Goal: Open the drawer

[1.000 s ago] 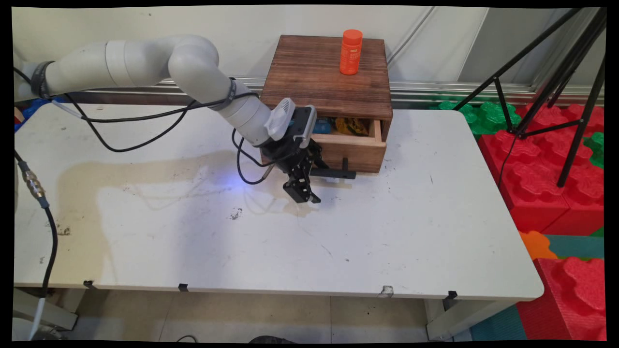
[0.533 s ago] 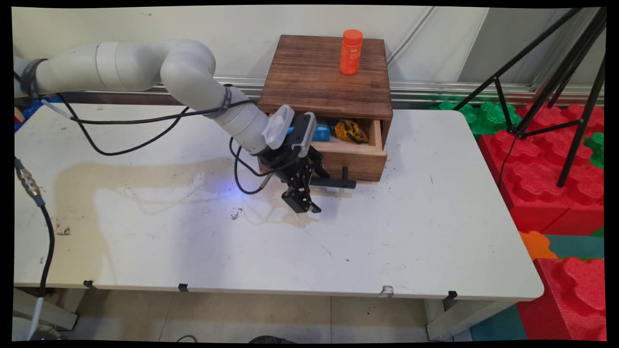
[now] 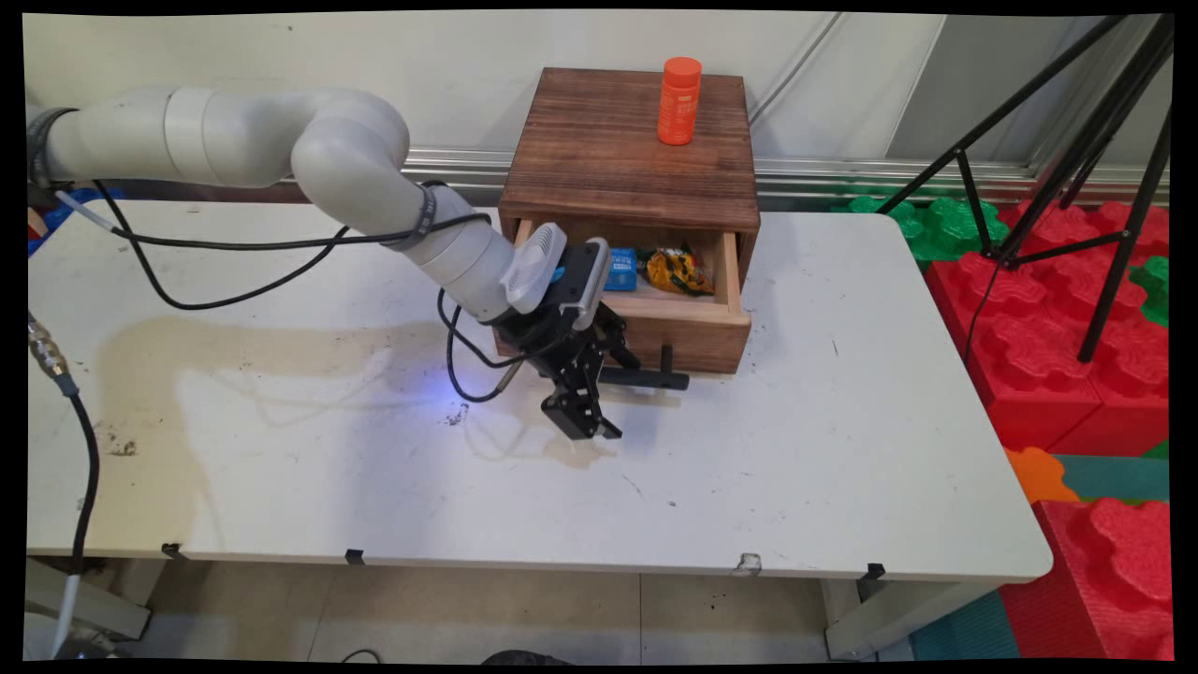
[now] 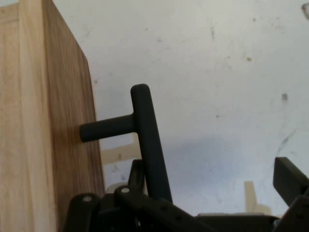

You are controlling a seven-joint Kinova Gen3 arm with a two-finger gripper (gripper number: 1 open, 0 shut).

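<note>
A dark wooden cabinet (image 3: 636, 140) stands at the back of the white table (image 3: 749, 468), its light wood drawer (image 3: 693, 335) pulled partly out. Inside lie a blue packet (image 3: 620, 268) and a yellow snack bag (image 3: 679, 270). My gripper (image 3: 608, 393) is at the drawer's black T-shaped handle (image 3: 655, 378), open. In the hand view the handle (image 4: 147, 140) runs down into my gripper (image 4: 212, 186). One finger (image 4: 136, 175) sits between the bar and the drawer front (image 4: 67, 135); the other finger (image 4: 289, 179) stands far off. An orange bottle (image 3: 679, 101) stands on the cabinet top.
Black cables (image 3: 234, 245) hang from the arm over the table's left half. A black tripod (image 3: 1076, 168) and red foam blocks (image 3: 1048, 356) stand off the table's right edge. The wall rail runs right behind the cabinet.
My gripper has moved toward the table's near side with the handle, and the drawer has slid further out, uncovering more of the blue packet and snack bag.
</note>
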